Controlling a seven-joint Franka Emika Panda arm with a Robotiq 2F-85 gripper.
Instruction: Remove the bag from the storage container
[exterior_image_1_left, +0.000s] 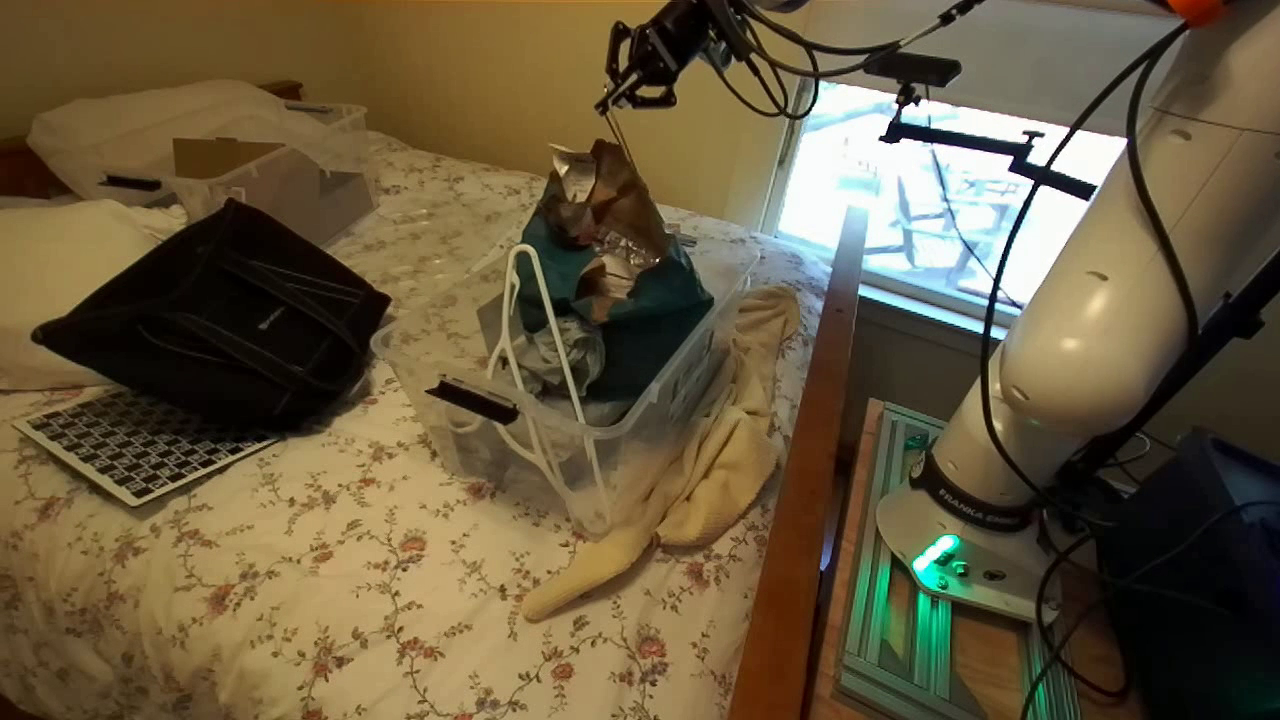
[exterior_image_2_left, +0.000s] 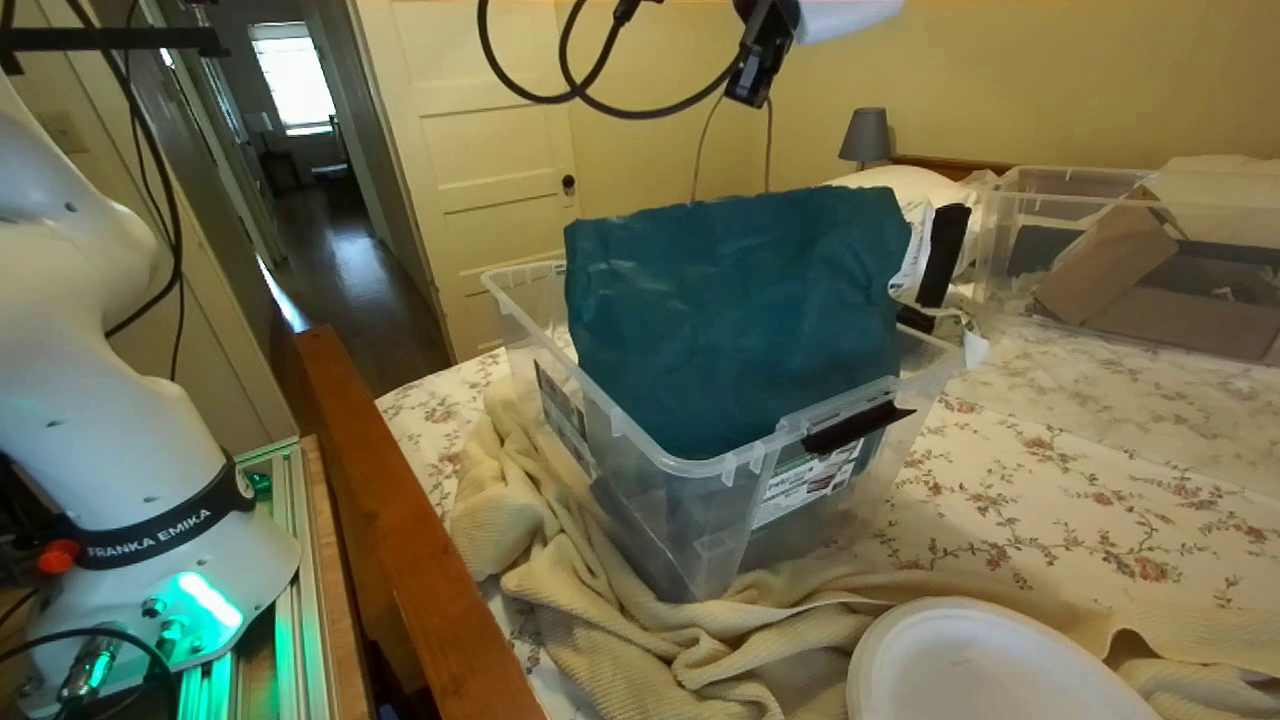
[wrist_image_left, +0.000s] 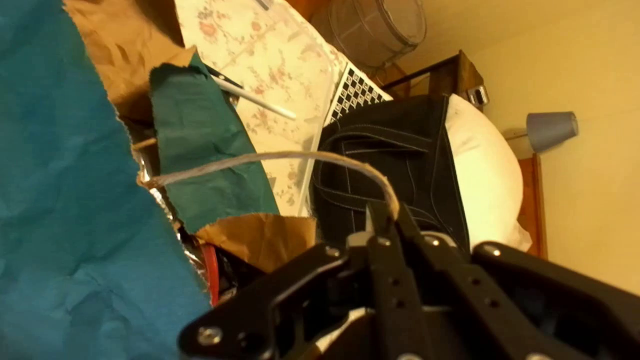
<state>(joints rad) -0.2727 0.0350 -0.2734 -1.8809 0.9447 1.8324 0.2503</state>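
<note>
Blue-green paper bag (exterior_image_2_left: 735, 330) stands partly within the storage container (exterior_image_2_left: 690, 535), upper part protruding. Mouth (exterior_image_1_left: 622, 245) points upward; its long axis, along the top edge (exterior_image_2_left: 740, 213), runs nearly level in an exterior view. Gripper (wrist_image_left: 391, 212) is clamped on the cord handle (wrist_image_left: 320, 156).

the black robot-base band (exterior_image_2_left: 160, 533) reads "franka emika".

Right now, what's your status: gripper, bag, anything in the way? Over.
Gripper shut on the cord handle. Teal bag not yet out: lower part inside the clear container. White hanger rises near the bag, might snag.
</note>
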